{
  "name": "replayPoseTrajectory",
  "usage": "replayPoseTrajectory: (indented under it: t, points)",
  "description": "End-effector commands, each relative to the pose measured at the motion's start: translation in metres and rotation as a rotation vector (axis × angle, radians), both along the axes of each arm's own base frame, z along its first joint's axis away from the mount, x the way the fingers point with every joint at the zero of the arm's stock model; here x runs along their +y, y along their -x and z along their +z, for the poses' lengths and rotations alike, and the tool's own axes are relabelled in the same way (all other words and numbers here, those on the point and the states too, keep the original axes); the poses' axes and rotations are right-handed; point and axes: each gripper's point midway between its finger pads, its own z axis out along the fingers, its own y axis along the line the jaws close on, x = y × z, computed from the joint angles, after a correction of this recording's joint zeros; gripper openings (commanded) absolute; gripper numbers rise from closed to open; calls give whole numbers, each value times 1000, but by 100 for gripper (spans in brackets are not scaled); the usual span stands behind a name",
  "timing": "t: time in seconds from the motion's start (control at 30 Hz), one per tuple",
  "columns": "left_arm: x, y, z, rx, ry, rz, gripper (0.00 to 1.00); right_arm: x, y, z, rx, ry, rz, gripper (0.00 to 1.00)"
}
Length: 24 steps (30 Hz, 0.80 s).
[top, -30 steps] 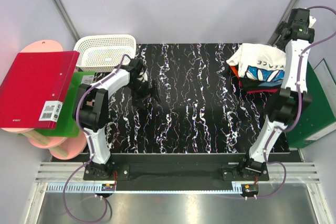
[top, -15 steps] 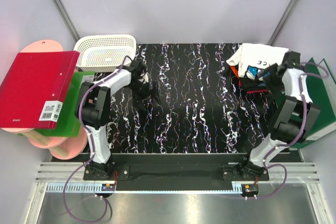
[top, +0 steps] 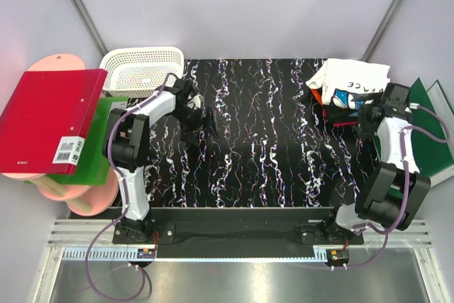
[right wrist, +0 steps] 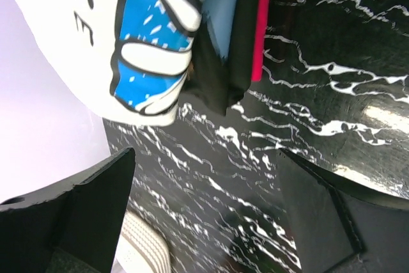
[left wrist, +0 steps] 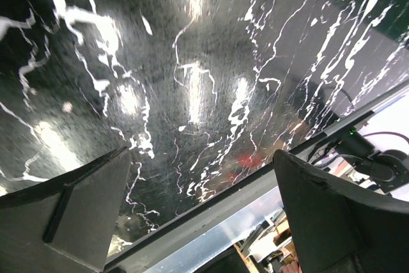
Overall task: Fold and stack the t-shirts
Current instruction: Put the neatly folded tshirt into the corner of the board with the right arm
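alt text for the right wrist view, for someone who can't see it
A white cloth t-shirt with blue print and dark lettering lies over black and red-orange shirts at the top of the frame, on a black marble-patterned table with white veins. The right pincer is open and empty below them.

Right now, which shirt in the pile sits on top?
The white t-shirt with dark lettering; the black shirt and red shirt show only as edges beneath it.
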Motion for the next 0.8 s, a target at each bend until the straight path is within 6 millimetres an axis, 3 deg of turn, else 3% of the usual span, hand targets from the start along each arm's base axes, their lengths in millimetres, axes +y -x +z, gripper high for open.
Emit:
replayPoseTrajectory:
  t: [0.0, 0.2, 0.5, 0.6, 0.77]
  points:
    - [0, -18, 12, -49, 74, -20, 99, -16, -5, -8, -9, -1, -125, 98]
    - [-4, -21, 8, -31, 97, -17, 99, -40, -11, -9, 15, 84, -187, 97]
    - [-9, -19, 4, -19, 137, -22, 99, -76, -24, 46, -12, 244, -261, 94]
    - [-13, -19, -1, -3, 169, -28, 99, -89, -26, 54, 4, 308, -281, 93]
    - [-13, -20, -4, 19, 203, -28, 99, -86, -36, 33, 72, 250, -262, 93]
